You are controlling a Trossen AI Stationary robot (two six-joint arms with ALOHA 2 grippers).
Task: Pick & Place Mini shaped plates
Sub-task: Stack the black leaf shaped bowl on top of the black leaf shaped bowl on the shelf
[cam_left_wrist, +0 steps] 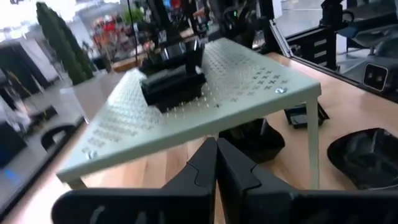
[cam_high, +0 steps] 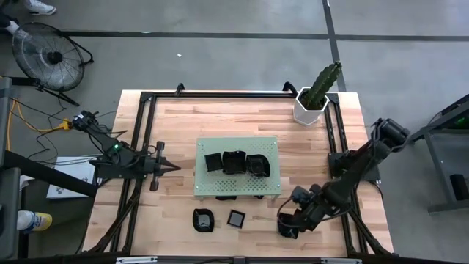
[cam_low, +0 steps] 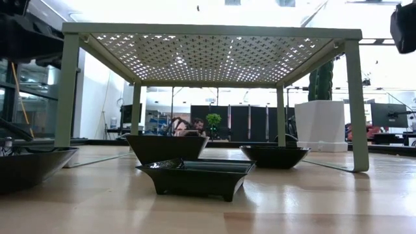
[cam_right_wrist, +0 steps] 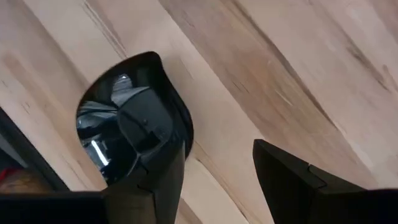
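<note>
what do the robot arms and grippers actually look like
Both arms are dark, near black, built of jointed blocky segments. The left gripper has two matte black, wedge-shaped fingers tapering to a point. The right gripper has flat, angular black fingers. A small green light glows on the left arm.

glossy black mini plates (cam_high: 236, 163) clustered atop the green board (cam_high: 212, 183).

Eight black plates (cam_high: 236, 162), one board (cam_high: 238, 147)

Three plates (cam_high: 236, 163) sit on the board (cam_high: 238, 189); three plates (cam_high: 218, 219) lie before it.
</note>
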